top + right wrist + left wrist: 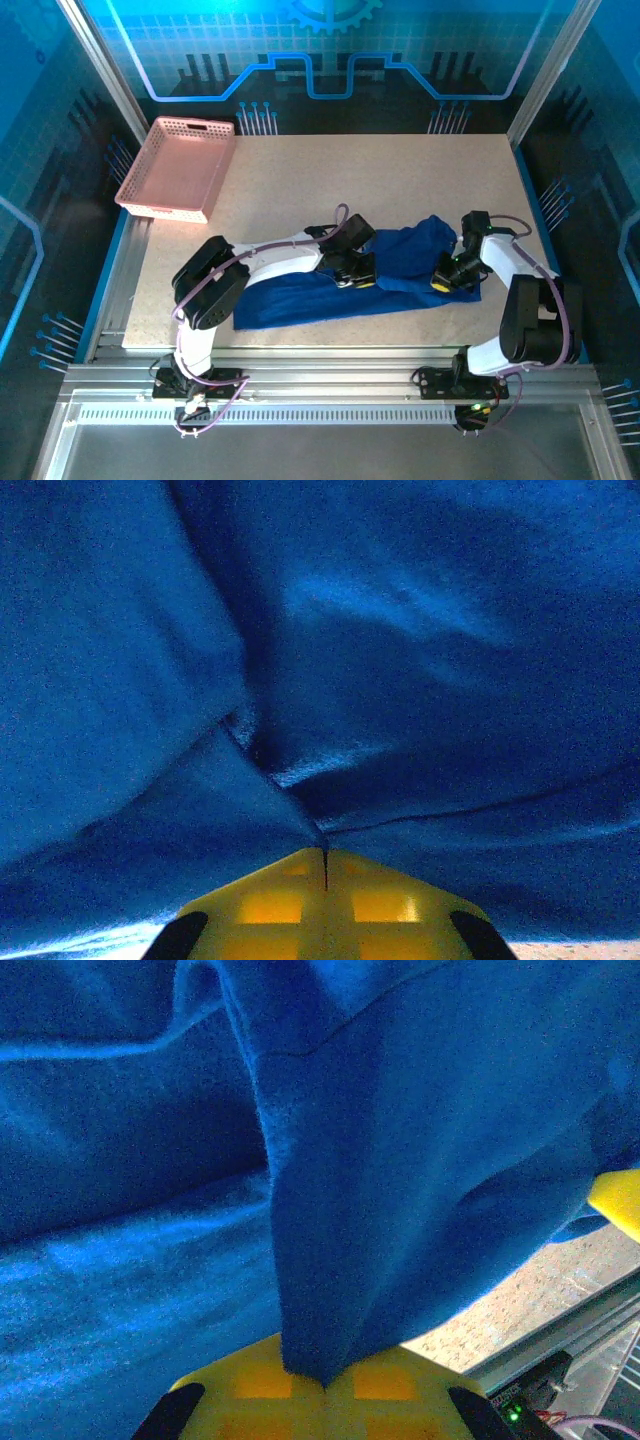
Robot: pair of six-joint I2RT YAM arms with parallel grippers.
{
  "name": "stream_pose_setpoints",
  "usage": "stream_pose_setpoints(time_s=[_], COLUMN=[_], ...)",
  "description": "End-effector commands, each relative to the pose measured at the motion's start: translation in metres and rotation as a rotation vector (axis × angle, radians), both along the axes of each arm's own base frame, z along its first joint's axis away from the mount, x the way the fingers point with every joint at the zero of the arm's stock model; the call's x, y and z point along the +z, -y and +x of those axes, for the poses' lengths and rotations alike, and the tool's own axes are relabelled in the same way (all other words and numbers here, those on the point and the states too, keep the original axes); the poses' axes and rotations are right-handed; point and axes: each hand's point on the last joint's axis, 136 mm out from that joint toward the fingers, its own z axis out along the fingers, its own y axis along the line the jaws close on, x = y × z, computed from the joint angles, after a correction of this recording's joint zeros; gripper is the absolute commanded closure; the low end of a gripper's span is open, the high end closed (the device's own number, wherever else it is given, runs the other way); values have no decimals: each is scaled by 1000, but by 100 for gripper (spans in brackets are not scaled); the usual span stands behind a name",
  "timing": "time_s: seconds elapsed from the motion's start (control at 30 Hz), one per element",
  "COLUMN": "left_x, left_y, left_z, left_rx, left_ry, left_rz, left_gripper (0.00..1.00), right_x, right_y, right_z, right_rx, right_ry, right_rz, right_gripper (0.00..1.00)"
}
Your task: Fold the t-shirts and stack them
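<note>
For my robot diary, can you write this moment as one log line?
left gripper: shut on blue t-shirt | right gripper: shut on blue t-shirt | blue t-shirt: bunched on table | pink lattice basket: far-left table corner

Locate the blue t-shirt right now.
Top view: the t-shirt lies crumpled on the near half of the table, centre to right, with the left gripper shut on its middle and the right gripper shut on its right end.

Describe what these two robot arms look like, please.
The left arm and right arm have white links, bulky black joints and thin purple cables looping alongside. The left fingers and right fingers are blocky and yellow.
</note>
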Motion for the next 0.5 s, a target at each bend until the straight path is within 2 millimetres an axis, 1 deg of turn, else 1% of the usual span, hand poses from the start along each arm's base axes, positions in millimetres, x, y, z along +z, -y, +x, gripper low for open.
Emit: stream_pose_setpoints(time_s=[0.0, 0.13, 0.3, 0.33, 0.4, 0.43, 0.47], left_x=[12, 1, -11, -12, -10, -6, 1], left_y=[-7, -5, 1, 2, -3, -6, -10], left_z=[-13, -20, -20, -20, -18, -16, -11], left_rx=[-35, -48, -51, -48, -40, -35, -23], left_ry=[-47, -91, -112, -114, -99, -81, -51], left_rz=[19, 20, 12, 11, 29, 39, 47], left_gripper=[100, 100, 100, 95, 67, 58, 49], right_x=[7, 0, -8, -9, -9, -6, -2], right_y=[7, 8, 11, 12, 14, 15, 16], right_z=[-2, -7, -11, -12, -14, -13, -12], right_rx=[11, 9, 6, 4, 2, -4, -9], right_ry=[-1, -17, -46, -55, -66, -63, -52], right_rz=[-48, -57, -74, -77, -88, -95, -99], right_gripper=[100, 100, 100, 99, 92, 88, 79])
